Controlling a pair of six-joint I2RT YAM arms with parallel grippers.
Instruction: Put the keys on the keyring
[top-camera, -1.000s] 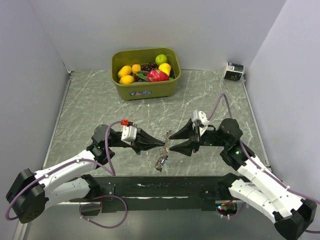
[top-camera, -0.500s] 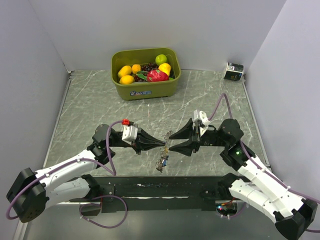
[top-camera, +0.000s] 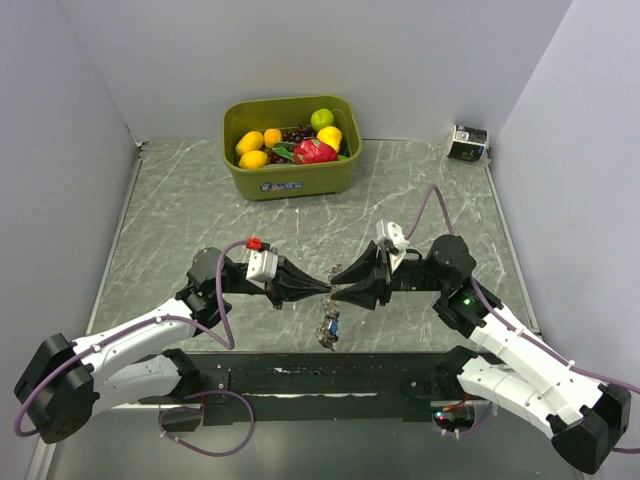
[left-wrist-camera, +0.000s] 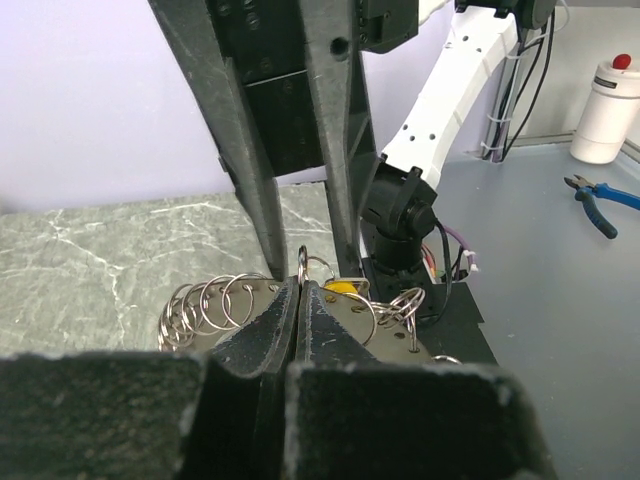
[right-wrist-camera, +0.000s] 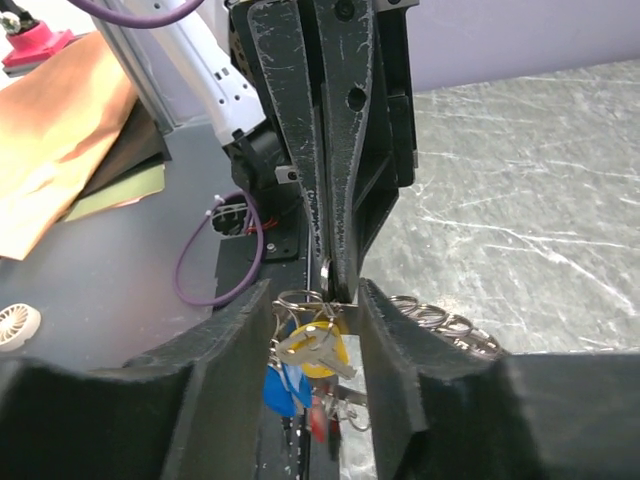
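A grey-veined marbled surface (top-camera: 180, 210) is enclosed by plain pale walls (top-camera: 300, 50) behind, left and right of the olive-green fruit bin (top-camera: 330, 178). A small dark box (top-camera: 467, 142) is set well right of the bin, against the back wall.

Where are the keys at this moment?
In the top view, the keys hang at the table's near middle, under the keyring that the left gripper pinches, facing the right gripper.
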